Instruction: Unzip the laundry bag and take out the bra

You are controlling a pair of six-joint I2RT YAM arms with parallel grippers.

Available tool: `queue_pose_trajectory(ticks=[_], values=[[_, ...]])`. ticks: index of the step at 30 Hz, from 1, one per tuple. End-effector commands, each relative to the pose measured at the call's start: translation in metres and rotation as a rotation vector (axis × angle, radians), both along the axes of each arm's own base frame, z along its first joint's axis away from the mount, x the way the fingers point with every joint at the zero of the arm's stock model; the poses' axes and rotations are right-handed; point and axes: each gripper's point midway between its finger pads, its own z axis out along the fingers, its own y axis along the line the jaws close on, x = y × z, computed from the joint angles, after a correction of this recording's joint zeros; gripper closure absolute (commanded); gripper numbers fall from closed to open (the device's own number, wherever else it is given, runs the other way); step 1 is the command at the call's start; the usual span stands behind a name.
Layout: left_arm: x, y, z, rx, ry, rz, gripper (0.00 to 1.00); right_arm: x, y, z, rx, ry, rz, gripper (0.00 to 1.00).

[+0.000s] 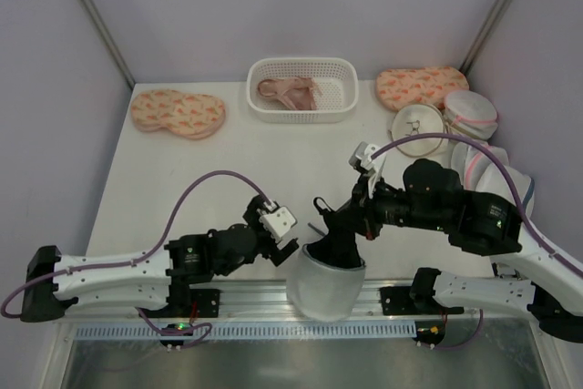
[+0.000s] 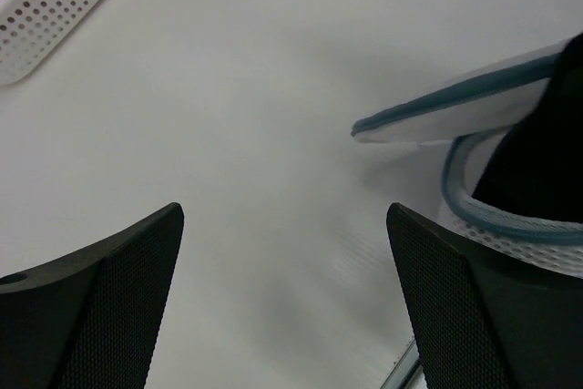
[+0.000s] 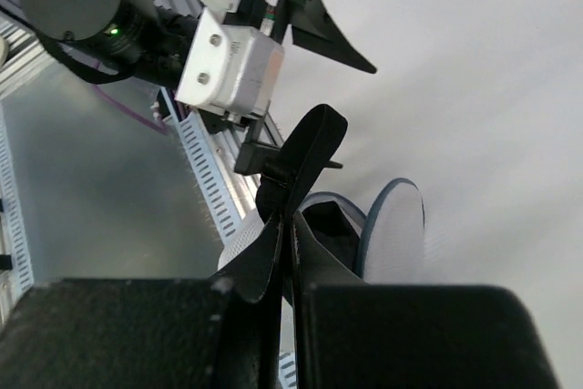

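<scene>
The laundry bag (image 1: 325,287), a translucent white-grey mesh dome, sits at the table's near edge with its zip undone and its lid (image 3: 393,236) flipped up. The black bra (image 1: 335,249) rises out of the bag's mouth. My right gripper (image 1: 339,229) is shut on the bra's black fabric (image 3: 308,148), just above the bag. My left gripper (image 1: 284,250) hangs open beside the bag's left side with nothing between its fingers (image 2: 91,307). In the left wrist view the bag's grey-blue rim (image 2: 455,102) and the bra (image 2: 547,152) show at the right.
A white basket (image 1: 346,88) holding a pale pink bra stands at the back. Orange patterned pads lie at the back left (image 1: 177,112) and back right (image 1: 422,86). Other mesh bags (image 1: 469,112) pile at the right. A metal rail (image 1: 246,302) runs along the near edge.
</scene>
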Motion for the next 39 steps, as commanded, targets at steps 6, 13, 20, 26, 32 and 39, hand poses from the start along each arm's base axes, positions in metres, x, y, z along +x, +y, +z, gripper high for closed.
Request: queue_pose_trajectory(ticks=[6, 13, 20, 26, 32, 39], values=[[-0.07, -0.04, 0.052, -0.363, 0.305, -0.289, 0.0, 0.048, -0.001, 0.011, 0.057, -0.063, -0.266, 0.96], [-0.126, -0.084, 0.043, -0.466, 0.721, -0.382, 0.01, 0.087, 0.011, 0.009, 0.109, -0.072, -0.465, 0.96], [-0.124, -0.099, -0.004, -0.354, 0.695, -0.191, 0.01, 0.104, 0.021, 0.009, 0.152, -0.055, -0.552, 0.96], [-0.089, -0.086, -0.024, -0.316, 0.61, 0.034, 0.01, 0.1, 0.025, 0.005, 0.17, -0.026, -0.534, 0.96], [-0.068, -0.09, -0.033, -0.272, 0.515, 0.128, 0.01, 0.095, 0.028, 0.002, 0.191, -0.005, -0.51, 0.96], [-0.04, -0.088, -0.05, -0.181, 0.381, 0.27, 0.01, 0.088, 0.036, 0.0, 0.221, 0.026, -0.464, 0.96]])
